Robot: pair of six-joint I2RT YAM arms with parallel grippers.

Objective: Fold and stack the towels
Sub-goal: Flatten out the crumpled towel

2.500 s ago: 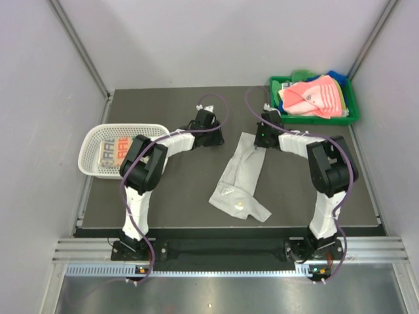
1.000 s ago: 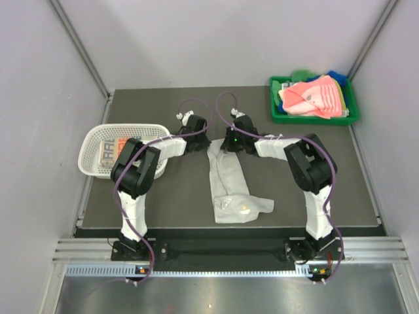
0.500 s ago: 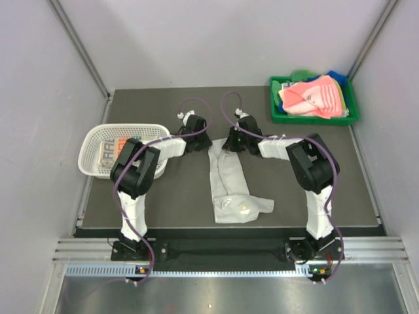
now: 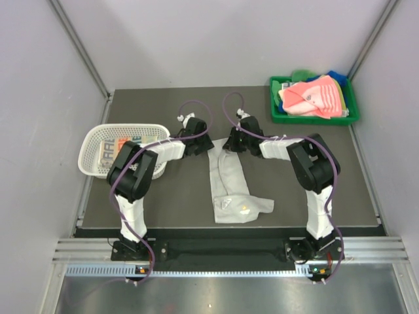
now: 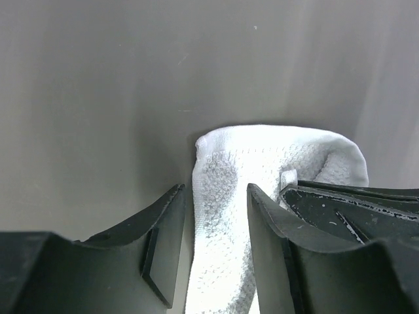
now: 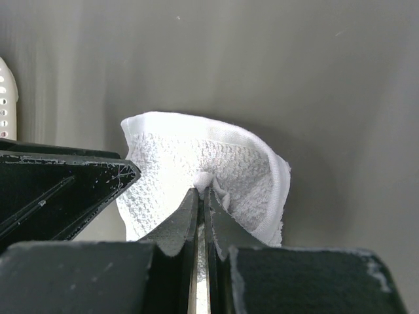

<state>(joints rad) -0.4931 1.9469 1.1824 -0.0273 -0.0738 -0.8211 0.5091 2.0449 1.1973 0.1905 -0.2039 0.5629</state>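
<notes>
We see 1 grey-white towel (image 4: 229,180) lying long and bunched up in the middle of the dark table (image 4: 170,196). Its near end spreads out to the right. Both arms reach in to its far end.

The left gripper (image 4: 200,147) sits at the far left corner. Its 2 fingers stand partly apart with a fold of the towel between them. We see a gap between the cloth and 1 finger, so it is not pinching the towel.

The right gripper (image 4: 230,144) is just beside it, at the far right corner. Its 2 fingers are pressed tight together, with a small bit of the towel's edge pinched between them.

A white basket (image 4: 98,140) sits at the left of the table with a white towel with coloured letters (image 4: 114,152) inside. A green tray (image 4: 314,116) sits in the far right corner, with a pink towel (image 4: 313,97) on top of other cloths.
</notes>
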